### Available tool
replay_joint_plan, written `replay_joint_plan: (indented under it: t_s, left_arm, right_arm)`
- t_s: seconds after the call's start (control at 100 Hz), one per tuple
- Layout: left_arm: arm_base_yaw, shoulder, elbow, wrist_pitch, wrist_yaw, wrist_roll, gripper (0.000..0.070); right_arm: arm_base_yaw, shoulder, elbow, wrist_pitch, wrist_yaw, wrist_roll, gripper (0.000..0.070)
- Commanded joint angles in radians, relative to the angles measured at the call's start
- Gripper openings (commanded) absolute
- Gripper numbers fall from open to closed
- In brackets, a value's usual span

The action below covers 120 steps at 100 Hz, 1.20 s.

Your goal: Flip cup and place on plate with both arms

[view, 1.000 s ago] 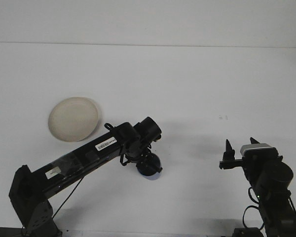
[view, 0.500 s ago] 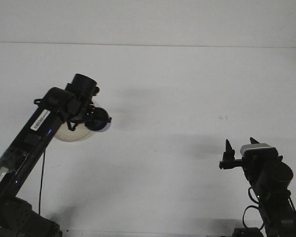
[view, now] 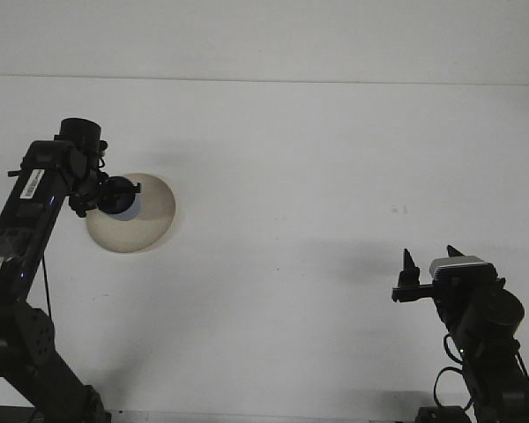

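The left gripper has swung the cup over the plate.
The plate's left edge hides behind it; it squeezes the cup. The right gripper waits open.

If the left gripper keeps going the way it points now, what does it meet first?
The left gripper, shut on the dark blue cup, points right and down over the round cream plate. It would likely meet the plate first, though its height above it is unclear.
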<state>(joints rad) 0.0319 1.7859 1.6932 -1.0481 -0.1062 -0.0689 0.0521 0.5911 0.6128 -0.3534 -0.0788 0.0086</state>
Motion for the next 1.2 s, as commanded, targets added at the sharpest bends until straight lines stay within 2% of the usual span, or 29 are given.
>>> replay_joint_plan:
  t_s: [0.0, 0.5, 0.54, 0.66, 0.73, 0.97, 1.19]
  left_arm:
    - [0.006, 0.031, 0.016, 0.007, -0.003, 0.008, 0.0012]
    - [0.008, 0.125, 0.016, 0.034, -0.003, 0.009, 0.0024]
    - [0.008, 0.125, 0.016, 0.034, -0.002, 0.009, 0.0061]
    - [0.008, 0.125, 0.016, 0.039, -0.002, 0.009, 0.0371]
    - [0.008, 0.124, 0.016, 0.046, -0.002, 0.010, 0.0468]
    - [0.008, 0.094, 0.040, 0.060, -0.002, 0.013, 0.0477]
    - [0.008, -0.035, 0.054, 0.080, -0.002, 0.012, 0.0477]
  right_arm:
    - [0.001, 0.004, 0.007, 0.012, 0.000, 0.018, 0.0541]
    - [0.001, 0.004, 0.007, 0.013, 0.000, 0.018, 0.0541]
    - [0.001, 0.004, 0.007, 0.013, 0.000, 0.018, 0.0541]
    - [0.001, 0.004, 0.007, 0.014, 0.000, 0.018, 0.0541]
    - [0.001, 0.004, 0.007, 0.013, 0.000, 0.018, 0.0541]
    - [0.001, 0.004, 0.007, 0.013, 0.000, 0.018, 0.0541]
    - [0.001, 0.004, 0.007, 0.013, 0.000, 0.018, 0.0541]
